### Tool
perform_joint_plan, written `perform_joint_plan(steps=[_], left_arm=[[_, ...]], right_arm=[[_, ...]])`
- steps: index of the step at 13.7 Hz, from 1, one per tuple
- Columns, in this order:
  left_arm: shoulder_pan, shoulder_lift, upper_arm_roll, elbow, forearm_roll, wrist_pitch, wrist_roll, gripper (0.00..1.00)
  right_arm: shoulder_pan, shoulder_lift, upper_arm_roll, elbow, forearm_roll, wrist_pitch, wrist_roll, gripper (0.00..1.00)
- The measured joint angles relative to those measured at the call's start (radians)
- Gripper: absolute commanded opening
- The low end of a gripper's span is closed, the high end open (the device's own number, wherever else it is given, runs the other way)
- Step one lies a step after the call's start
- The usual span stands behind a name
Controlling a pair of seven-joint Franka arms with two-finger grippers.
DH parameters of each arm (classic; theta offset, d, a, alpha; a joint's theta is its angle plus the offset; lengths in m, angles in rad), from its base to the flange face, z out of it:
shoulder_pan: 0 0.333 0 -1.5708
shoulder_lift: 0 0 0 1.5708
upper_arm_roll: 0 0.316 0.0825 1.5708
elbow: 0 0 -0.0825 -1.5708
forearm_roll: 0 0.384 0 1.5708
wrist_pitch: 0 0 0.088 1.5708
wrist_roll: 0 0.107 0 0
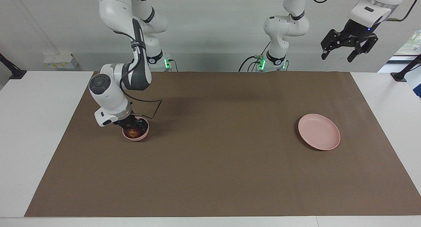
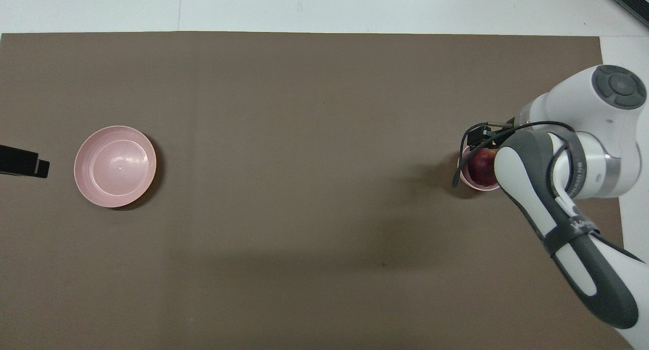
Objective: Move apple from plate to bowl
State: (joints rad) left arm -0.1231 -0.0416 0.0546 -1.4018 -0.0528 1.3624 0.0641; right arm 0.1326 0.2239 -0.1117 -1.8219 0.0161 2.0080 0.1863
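Observation:
The dark red apple (image 1: 133, 133) lies in the small deep pink bowl (image 1: 144, 135) toward the right arm's end of the table. My right gripper (image 1: 133, 125) is just over the bowl, open, its fingers standing around the top of the apple. In the overhead view the apple (image 2: 481, 166) shows in the bowl (image 2: 469, 183), partly under the right arm. The wide pink plate (image 1: 319, 131) is bare toward the left arm's end; it also shows in the overhead view (image 2: 115, 166). My left gripper (image 1: 348, 51) is open and empty, raised high beside the plate's end.
A brown mat (image 1: 217, 161) covers the table, with white table edge at both ends. A black cable (image 1: 154, 108) loops from the right wrist beside the bowl. The left gripper's tip (image 2: 30, 166) shows beside the plate in the overhead view.

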Motion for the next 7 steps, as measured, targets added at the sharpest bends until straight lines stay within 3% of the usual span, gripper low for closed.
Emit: perform_joint_plan(steps=[7], left_arm=[[0.001, 0.000, 0.007, 0.000, 0.000, 0.000, 0.000, 1.00]], right_arm=[[0.013, -0.273, 0.006, 0.087, -0.045, -0.340, -0.029, 1.00]])
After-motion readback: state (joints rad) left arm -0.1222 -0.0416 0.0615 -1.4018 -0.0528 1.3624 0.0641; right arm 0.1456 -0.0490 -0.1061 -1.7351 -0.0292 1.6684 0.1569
